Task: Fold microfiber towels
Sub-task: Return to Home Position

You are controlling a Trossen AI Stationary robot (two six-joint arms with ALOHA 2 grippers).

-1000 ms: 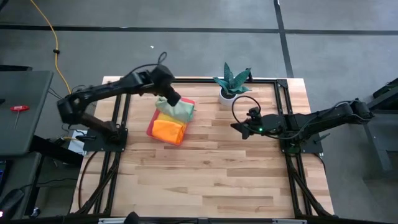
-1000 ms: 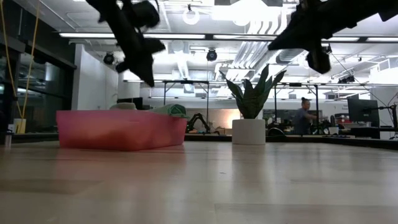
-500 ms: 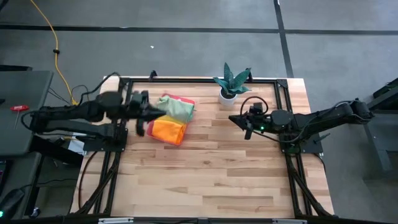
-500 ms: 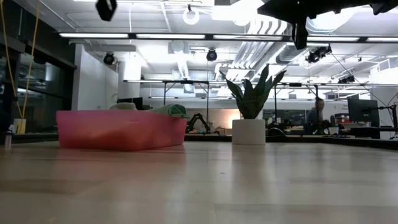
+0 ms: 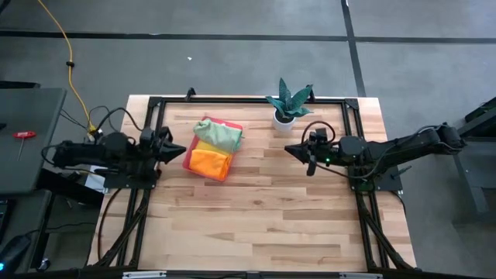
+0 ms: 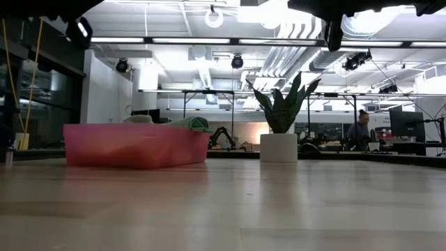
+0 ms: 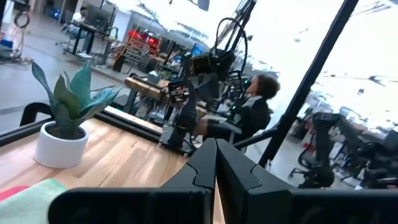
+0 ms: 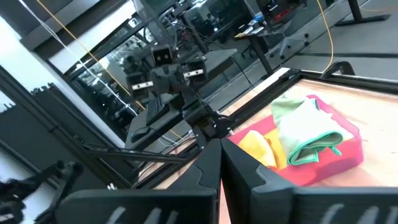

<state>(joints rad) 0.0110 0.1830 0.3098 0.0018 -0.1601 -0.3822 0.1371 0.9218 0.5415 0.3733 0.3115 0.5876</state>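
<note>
- Tray (image 5: 188,160), pink and rigid, sits on the tabletop (image 5: 256,217) in its far left part and holds folded towels.
- A green towel (image 5: 219,134) lies on top at the tray's far end, loosely bunched. In the low view it rises a little above the rim.
- A yellow towel (image 5: 200,147) shows as a strip in the middle of the tray, partly under the green one.
- An orange towel (image 5: 209,163) fills the tray's near end, touching the yellow one.
- No towel lies on the tabletop outside the tray; any other towels in the pile are hidden.
- A plant (image 5: 285,116) in a white pot stands at the far edge, near the tray's right side but apart from it.
- The left arm is held high and drawn back at the tabletop's left edge. The left end effector (image 5: 177,150) points at the tray, just beside its left side without touching it. Its fingers are pressed together with nothing between them.
- The right arm reaches in level from the right side. The right end effector (image 5: 288,150) is near the plant, on its near side, and points across at the tray, well apart from it. Its fingers also meet, holding nothing.
- In the low view both arms show only along the top edge, well above the tabletop.
- A person (image 7: 255,112) sits in the room beyond.
</note>
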